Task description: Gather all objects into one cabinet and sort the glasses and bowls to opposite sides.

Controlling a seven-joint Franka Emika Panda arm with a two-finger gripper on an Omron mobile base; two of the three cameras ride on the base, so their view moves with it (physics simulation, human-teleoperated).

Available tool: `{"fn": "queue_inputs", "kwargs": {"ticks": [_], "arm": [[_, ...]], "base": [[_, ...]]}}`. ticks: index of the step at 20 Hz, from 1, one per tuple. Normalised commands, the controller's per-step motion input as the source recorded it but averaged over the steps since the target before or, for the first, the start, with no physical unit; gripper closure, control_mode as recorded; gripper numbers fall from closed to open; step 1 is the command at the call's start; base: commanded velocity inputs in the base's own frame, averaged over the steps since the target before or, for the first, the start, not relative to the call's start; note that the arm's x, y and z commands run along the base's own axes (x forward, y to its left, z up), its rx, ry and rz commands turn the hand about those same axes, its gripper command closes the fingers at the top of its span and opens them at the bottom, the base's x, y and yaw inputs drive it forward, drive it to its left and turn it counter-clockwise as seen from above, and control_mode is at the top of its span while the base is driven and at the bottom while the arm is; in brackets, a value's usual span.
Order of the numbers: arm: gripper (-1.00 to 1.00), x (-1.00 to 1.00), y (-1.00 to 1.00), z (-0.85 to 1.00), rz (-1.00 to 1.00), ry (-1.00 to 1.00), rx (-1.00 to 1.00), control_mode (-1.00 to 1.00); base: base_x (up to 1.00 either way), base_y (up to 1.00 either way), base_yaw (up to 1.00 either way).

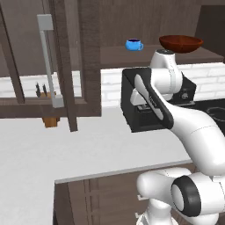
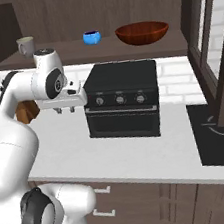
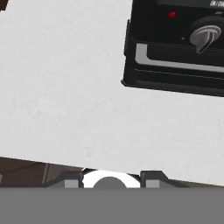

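On the open cabinet's dark wooden shelf (image 2: pixel 75 53) stand a pale grey-beige mug (image 2: pixel 25 46) at the left, the bright blue handled cup (image 2: pixel 92 37) (image 1: pixel 134 44) in the middle and the wide red-brown bowl (image 2: pixel 142 32) (image 1: pixel 180 42) at the right. The cabinet's glass-paned door (image 1: pixel 66 57) with its grey bar handle (image 1: pixel 46 61) hangs open. My gripper (image 2: pixel 64 109) (image 3: pixel 111 180) hovers open over the white counter, pointing down, just left of the black toaster oven's front and well below the shelf. Nothing is between its fingertips (image 3: pixel 151 178).
A black toaster oven (image 2: pixel 122 97) (image 3: pixel 175 52) sits on the white counter (image 2: pixel 115 154) under the shelf. A dark cooktop (image 2: pixel 218 134) lies to the right, with another open glass door (image 2: pixel 213 44) above it. A brown knife block (image 1: pixel 51 121) stands by the wall.
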Motion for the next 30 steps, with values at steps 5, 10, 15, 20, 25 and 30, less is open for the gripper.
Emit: {"fn": "queue_inputs", "kwargs": {"ticks": [5, 10, 15, 20, 25, 30], "arm": [[-1.0, 0.0, 0.0, 0.0, 0.0, 0.0, 0.0, 1.0], [-1.0, 0.0, 0.0, 0.0, 0.0, 0.0, 0.0, 1.0], [-1.0, 0.0, 0.0, 0.0, 0.0, 0.0, 0.0, 1.0], [-1.0, 0.0, 0.0, 0.0, 0.0, 0.0, 0.0, 1.0], [-1.0, 0.0, 0.0, 0.0, 0.0, 0.0, 0.0, 1.0], [-1.0, 0.0, 0.0, 0.0, 0.0, 0.0, 0.0, 1.0]], "base": [[0.0, 0.0, 0.0], [-0.05, 0.0, 0.0], [-0.3, -0.41, 0.19], [-0.3, -0.69, 0.31], [-0.22, -0.55, 0.31], [-0.03, -0.09, 0.18]]}}
